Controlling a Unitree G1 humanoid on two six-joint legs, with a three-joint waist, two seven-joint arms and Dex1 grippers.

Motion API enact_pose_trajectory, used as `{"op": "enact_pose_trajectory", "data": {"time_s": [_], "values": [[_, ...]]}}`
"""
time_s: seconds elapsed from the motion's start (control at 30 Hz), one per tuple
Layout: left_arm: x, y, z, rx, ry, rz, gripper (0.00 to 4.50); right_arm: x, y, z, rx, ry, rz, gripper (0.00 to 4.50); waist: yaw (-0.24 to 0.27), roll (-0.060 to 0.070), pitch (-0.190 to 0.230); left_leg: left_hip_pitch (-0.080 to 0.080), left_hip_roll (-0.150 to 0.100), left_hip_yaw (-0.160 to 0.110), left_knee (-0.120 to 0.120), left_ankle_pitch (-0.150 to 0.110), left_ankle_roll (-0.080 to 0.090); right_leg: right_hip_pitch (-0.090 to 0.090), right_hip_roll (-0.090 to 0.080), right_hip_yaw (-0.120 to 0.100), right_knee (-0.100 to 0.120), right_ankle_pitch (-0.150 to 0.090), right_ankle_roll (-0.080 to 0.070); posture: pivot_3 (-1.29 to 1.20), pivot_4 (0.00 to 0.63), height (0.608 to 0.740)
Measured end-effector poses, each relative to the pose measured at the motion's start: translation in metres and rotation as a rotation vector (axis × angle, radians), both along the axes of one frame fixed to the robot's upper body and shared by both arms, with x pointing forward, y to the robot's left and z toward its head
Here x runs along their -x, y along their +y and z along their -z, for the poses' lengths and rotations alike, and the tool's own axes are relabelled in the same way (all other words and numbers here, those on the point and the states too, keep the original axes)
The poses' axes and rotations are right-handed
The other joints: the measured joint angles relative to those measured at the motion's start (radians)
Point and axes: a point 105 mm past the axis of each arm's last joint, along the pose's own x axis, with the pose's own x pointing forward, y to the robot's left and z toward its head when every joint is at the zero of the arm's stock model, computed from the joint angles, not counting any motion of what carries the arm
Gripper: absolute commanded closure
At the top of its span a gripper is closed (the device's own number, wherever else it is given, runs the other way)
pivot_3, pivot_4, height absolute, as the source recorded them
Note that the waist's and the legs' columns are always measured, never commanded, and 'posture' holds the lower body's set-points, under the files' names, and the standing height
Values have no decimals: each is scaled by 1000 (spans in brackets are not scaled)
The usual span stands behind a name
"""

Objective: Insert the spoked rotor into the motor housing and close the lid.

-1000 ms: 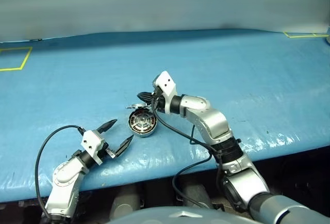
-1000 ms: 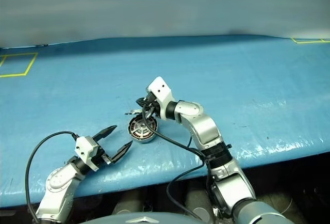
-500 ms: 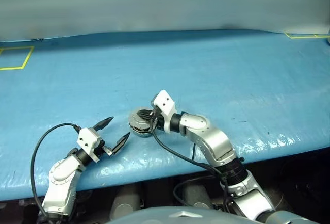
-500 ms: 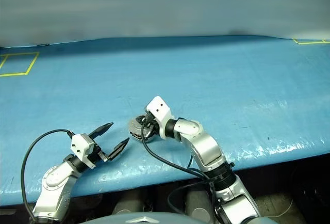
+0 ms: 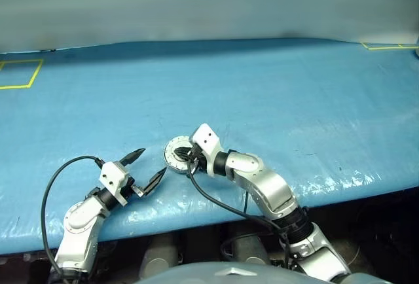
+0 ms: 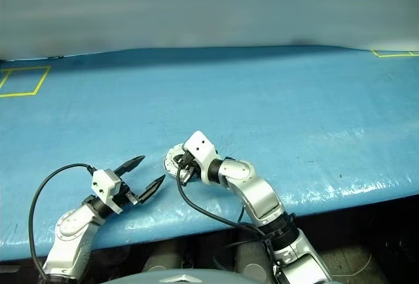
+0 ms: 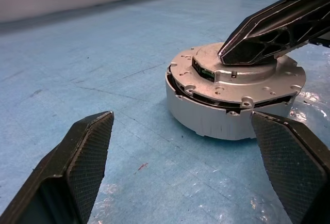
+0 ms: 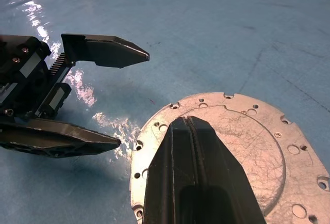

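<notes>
Silver lid (image 7: 242,79) sits skewed on motor housing (image 7: 227,118); shut right gripper (image 8: 198,131) presses it, nothing gripped; push centrally; left gripper (image 5: 149,169) gapes empty beside housing.

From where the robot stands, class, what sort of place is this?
Probably a robot test or training bench: a wide blue-covered table with yellow tape squares, bare except for a motor housing with its lid on.

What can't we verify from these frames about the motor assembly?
- Spoked rotor: whether it is seated inside can't be seen; the round silver bolted lid covers the shallow silver motor housing.
- Lid fully seated: unclear. The left wrist view shows a dark gap at the seam; the far side is hidden.
- Lid centre: covered by the shut right end effector in the right wrist view.
- Lid's near edge: cut off by that view's border.
</notes>
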Motion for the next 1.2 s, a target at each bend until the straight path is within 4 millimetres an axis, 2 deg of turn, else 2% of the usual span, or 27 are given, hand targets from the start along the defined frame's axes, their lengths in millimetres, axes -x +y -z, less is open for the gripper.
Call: {"op": "enact_pose_trajectory", "data": {"time_s": [0.33, 0.37, 0.47, 0.6, 0.83, 1.2], "values": [[-1, -3, -1, 2, -3, 16, 0, 0, -1, 0, -18, -2, 12, 4478, 1, 0, 0, 0, 0, 0, 0, 0, 0, 0, 0, 0, 0, 0, 0, 0, 150, 740], [-1, -4, -1, 2, -3, 19, 0, -2, -3, 0, -20, -2, 20, 4310, 2, 0, 0, 0, 0, 0, 0, 0, 0, 0, 0, 0, 0, 0, 0, 0, 150, 740], [-1, -5, -1, 3, -2, 25, 0, -4, -7, -2, -18, -17, 40, 3624, 4, 0, 0, -1, 0, 0, 0, 0, 0, 0, 0, 0, 0, 0, 0, 0, 150, 740], [-1, -5, -1, 2, -3, 26, 0, -10, -16, -6, -17, -39, 76, 2260, 7, 0, 0, -2, 0, 0, 0, 0, 0, 0, 0, 0, 0, 0, 0, 0, 150, 740], [-1, -6, -1, 2, -4, 32, 0, -11, -18, -7, -15, -47, 86, 26, 7, 0, 0, -2, 0, 0, 0, 0, 0, 1, 0, 0, 0, 0, 0, 0, 150, 740], [-1, -6, -1, 1, -3, 36, 0, -7, -15, -7, 10, -82, 51, 26, 7, 0, 0, -2, 0, 0, 0, 0, 0, 1, 0, 0, 0, 0, 0, 0, 150, 740]]}}
